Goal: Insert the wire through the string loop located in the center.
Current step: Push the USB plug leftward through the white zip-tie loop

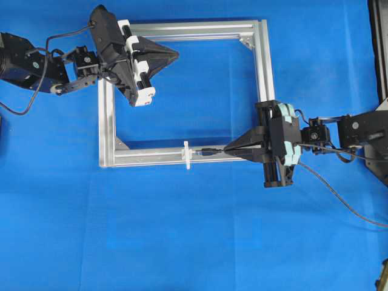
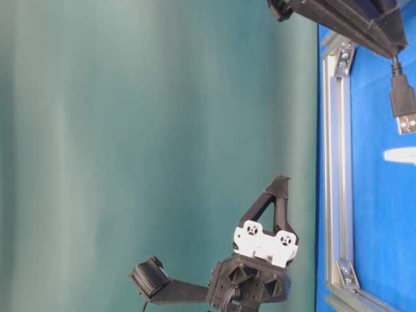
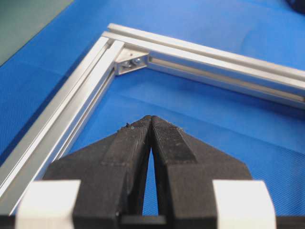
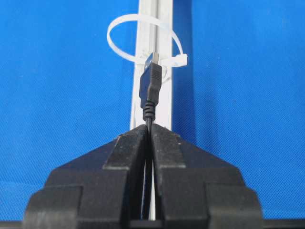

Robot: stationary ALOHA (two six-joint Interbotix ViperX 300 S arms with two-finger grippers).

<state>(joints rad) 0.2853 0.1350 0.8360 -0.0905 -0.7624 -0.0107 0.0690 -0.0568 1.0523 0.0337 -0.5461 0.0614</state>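
My right gripper (image 4: 148, 131) is pinching the long thin black wire (image 4: 149, 90) just behind its metal-tipped plug, which is pointing at the small white string loop (image 4: 125, 26) standing across the silver aluminium frame (image 1: 151, 157) and lying just short of it. My left gripper (image 3: 151, 125) is hanging with fingers pressed together, holding nothing, over the blue cloth (image 1: 194, 242) inside the frame's far side.
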